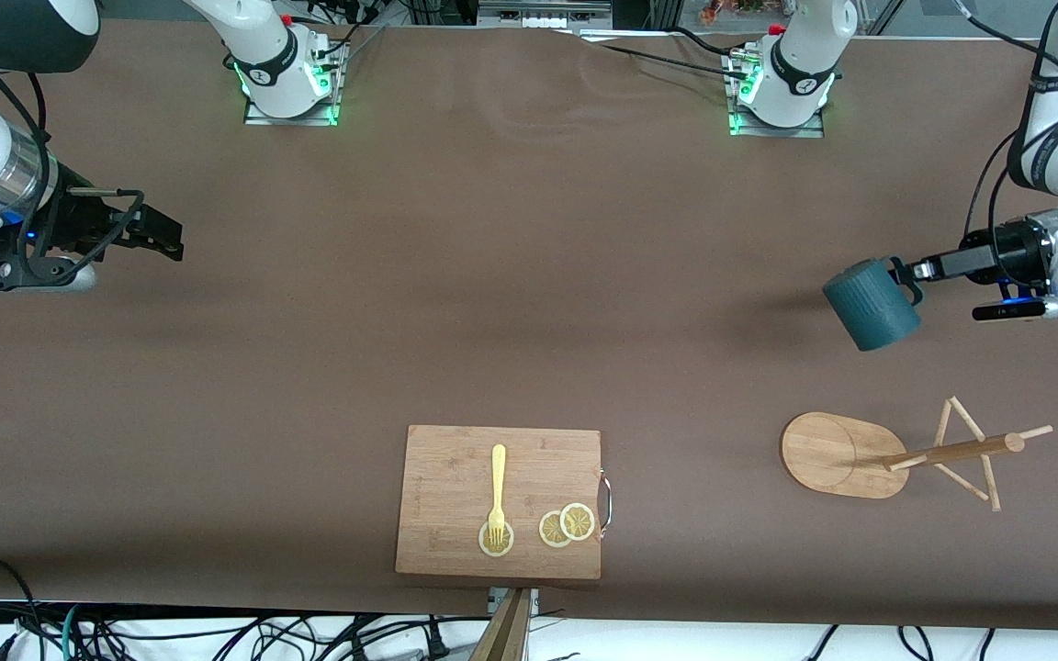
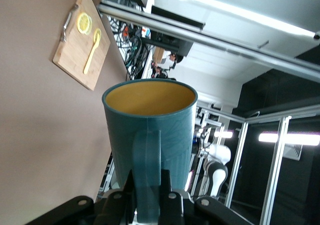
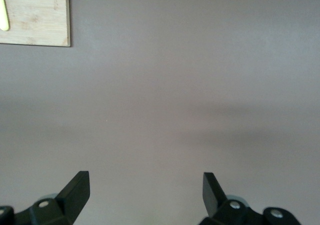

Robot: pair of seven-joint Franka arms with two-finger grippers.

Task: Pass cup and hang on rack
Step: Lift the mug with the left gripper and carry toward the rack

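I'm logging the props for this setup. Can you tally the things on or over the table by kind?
Cup: 1, held in the air by the left gripper
Rack: 1
Cutting board: 1
Fork: 1
Lemon slices: 3
Total: 7

No legible text anywhere
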